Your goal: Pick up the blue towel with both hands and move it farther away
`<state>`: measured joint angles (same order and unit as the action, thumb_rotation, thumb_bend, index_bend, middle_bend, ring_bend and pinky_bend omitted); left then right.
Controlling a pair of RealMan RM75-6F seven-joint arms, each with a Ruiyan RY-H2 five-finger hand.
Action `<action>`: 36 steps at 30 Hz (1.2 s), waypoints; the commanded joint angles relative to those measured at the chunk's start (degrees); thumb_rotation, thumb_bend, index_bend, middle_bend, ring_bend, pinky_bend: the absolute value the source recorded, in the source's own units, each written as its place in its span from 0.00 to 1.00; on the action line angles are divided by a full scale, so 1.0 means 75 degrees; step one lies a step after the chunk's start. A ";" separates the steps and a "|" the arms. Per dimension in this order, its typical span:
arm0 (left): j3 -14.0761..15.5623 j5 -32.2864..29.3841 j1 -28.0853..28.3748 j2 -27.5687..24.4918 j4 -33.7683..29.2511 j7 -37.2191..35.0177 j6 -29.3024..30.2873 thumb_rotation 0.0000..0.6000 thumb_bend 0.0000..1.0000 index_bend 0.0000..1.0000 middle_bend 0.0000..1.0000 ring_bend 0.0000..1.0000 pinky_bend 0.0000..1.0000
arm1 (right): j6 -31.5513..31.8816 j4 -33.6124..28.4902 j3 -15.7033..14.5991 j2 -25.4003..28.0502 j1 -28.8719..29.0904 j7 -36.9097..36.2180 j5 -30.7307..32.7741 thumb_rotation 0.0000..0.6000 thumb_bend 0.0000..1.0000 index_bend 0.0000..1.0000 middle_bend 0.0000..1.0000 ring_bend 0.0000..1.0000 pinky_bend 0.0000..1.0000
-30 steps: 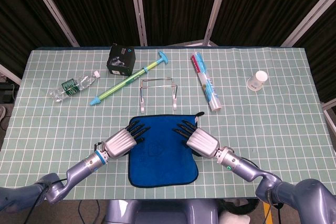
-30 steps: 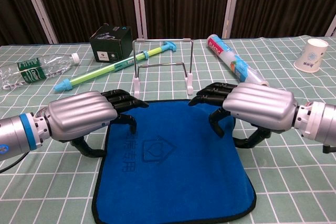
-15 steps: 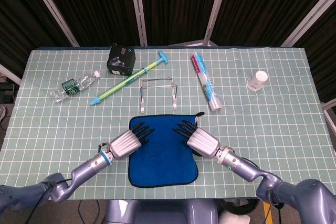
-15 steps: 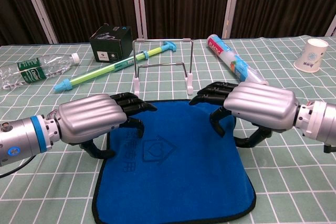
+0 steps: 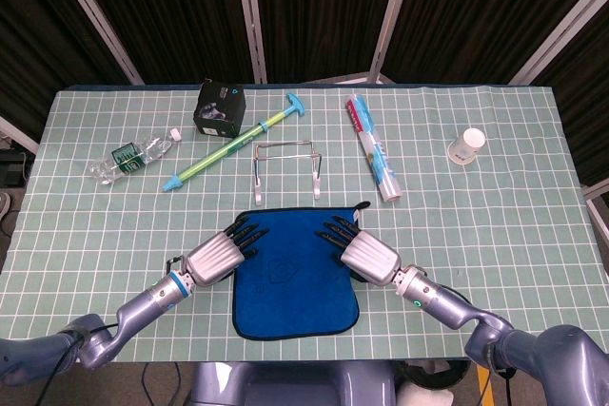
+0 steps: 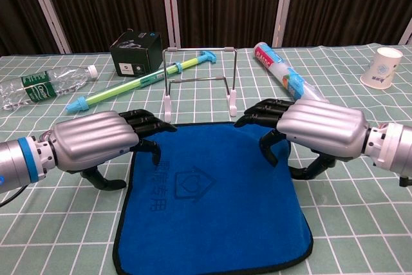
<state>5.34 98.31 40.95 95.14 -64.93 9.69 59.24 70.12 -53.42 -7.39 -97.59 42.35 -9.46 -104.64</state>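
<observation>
Table (image 5: 495,235), green grid cloth, fills the frame; black curtains behind.

Towel (image 5: 295,278), blue, dark-edged, lies mostly flat at lower centre of the head view, near the front edge. No corner off the cloth. Not yet picked up.

Left hand (image 5: 217,258) sits over the towel's left edge, lower left of centre. Half a second ago it reached further in over the towel; now it has drawn back out toward the left, roughly where it was a second ago. In the chest view its fingers (image 6: 143,122) are curled downward with gaps between them, tips over the towel's upper left corner. Nothing is clamped in this hand.

Right hand (image 5: 366,256) is over the towel's right edge, almost unmoved across the three moments. Its fingers (image 6: 261,113) are likewise bent and apart, hooking down at the upper right corner. Whether the tips touch the cloth, cannot tell.

Reading: the left hand is being re-placed, a correction onto the edge rather than the middle. Both hands now bracket the far corners fairly evenly. Left hand not pinching yet, right hand unclear; lift and push-away still to come.

Beyond the towel, upper half of the frame:
- wire stand (image 5: 286,168), just past the towel's far edge, in the likely path
- green-and-blue pump (image 5: 233,143), diagonal, upper left
- roll (image 5: 375,160) in printed wrap, upper right of centre
- bottle (image 5: 131,155), lying, far left
- black box (image 5: 220,107)
- paper cup (image 5: 467,145), right
</observation>
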 commanded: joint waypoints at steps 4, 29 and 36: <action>0.0027 -0.0042 -0.0007 0.0096 0.0196 -0.0095 -0.0062 1.00 0.31 0.34 0.00 0.00 0.00 | 0.0006 0.0039 -0.0005 -0.0015 -0.0005 0.0003 -0.0010 1.00 0.43 0.63 0.07 0.00 0.00; -0.0068 -0.0100 0.0143 0.0429 0.0190 0.0043 -0.0152 1.00 0.45 0.41 0.00 0.00 0.00 | 0.0111 0.0098 -0.0042 0.0035 -0.0065 -0.0078 -0.0037 1.00 0.43 0.63 0.08 0.00 0.00; -0.0162 -0.0229 0.0091 0.0475 0.0179 -0.0174 -0.0047 1.00 0.51 0.62 0.00 0.00 0.00 | 0.0201 -0.0017 -0.0033 0.0126 -0.0082 -0.0060 -0.0060 1.00 0.43 0.63 0.08 0.00 0.00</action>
<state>4.26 96.72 41.69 98.63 -63.63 8.51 58.77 71.54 -53.43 -7.65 -96.75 41.74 -9.96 -105.05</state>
